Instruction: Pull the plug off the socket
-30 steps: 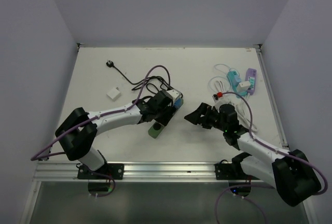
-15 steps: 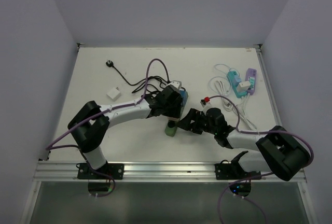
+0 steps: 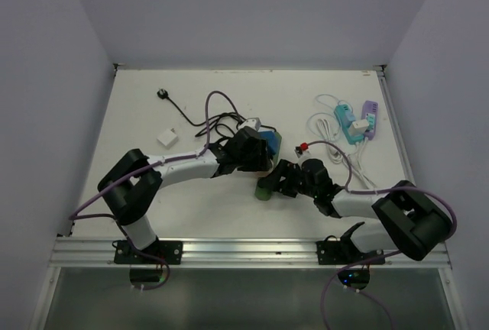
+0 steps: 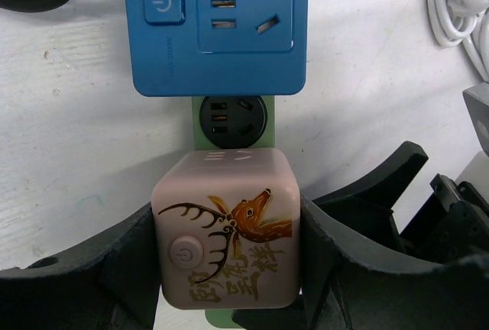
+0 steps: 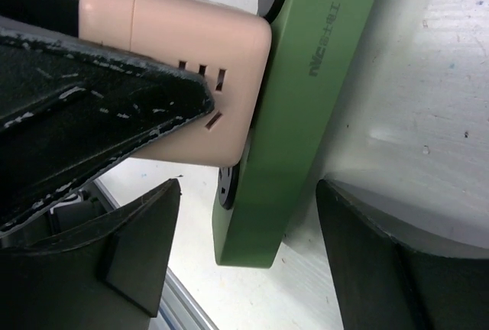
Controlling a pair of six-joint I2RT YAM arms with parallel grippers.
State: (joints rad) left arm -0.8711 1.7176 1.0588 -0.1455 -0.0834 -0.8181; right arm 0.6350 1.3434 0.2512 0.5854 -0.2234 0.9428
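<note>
Nearest me, the right tool (image 5: pixel 248 200) straddles the near end of the green socket strip (image 5: pixel 306 101), its jaws apart on either long side and not yet pinching. Just beyond, on the strip's face, sits the pink cube plug (image 4: pixel 229 231), clenched across its sides by the left tool (image 4: pixel 229 257). The strip's long axis runs away under the blue cube plug. I'd say the plug must lift straight off that face.

White arm links (image 3: pixel 180 168), black joints (image 3: pixel 126 192), purple cables (image 3: pixel 217 92), black left pincer (image 4: pixel 226 269)
</note>
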